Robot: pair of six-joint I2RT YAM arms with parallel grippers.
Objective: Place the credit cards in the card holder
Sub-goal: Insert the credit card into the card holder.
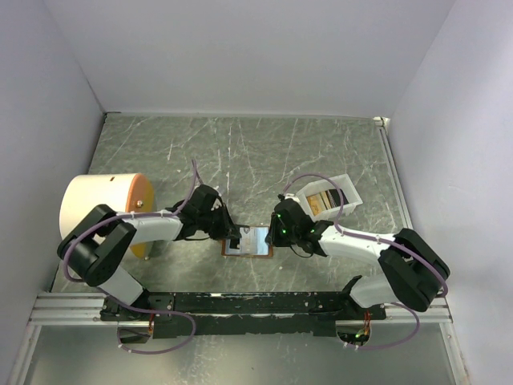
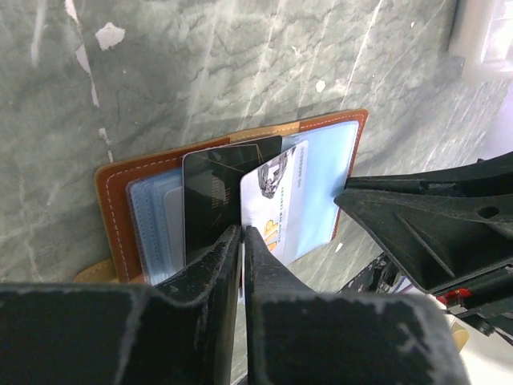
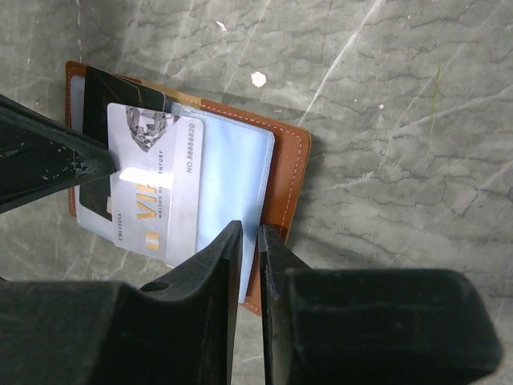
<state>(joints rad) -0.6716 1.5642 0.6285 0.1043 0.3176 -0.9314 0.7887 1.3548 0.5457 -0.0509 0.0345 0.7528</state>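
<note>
— What is seen from above?

— The card holder (image 1: 255, 241) is seen lying open on the desk (image 1: 256, 152), close to the middle of the near edge. The left gripper (image 1: 232, 238) is set at its left side and the right gripper (image 1: 282, 233) at its right side. A white tray (image 1: 353, 198) with more cards (image 1: 321, 199) in it is found behind the right gripper, toward the right edge. A white and orange roll (image 1: 100, 210) is seen by the left edge.

— And from the left wrist?

— Brown leather with pale stitching and a light-blue lining is shown. A black card (image 2: 212, 192) and a pale printed card (image 2: 280, 200) are laid on the lining, the black one partly covered by the pale one. The left jaws are held almost together, with only a thin slit between them. The pale printed card's near corner is seen running into that slit, so it is taken as pinched. The lining's right edge is touched by a finger of the right gripper.

— And from the right wrist?

— The right jaws are also seen narrow, closed on the edge of the card holder's blue sleeve. The pale printed card's left edge is met by the left gripper. Whether either card is seated in a pocket cannot be told.
</note>
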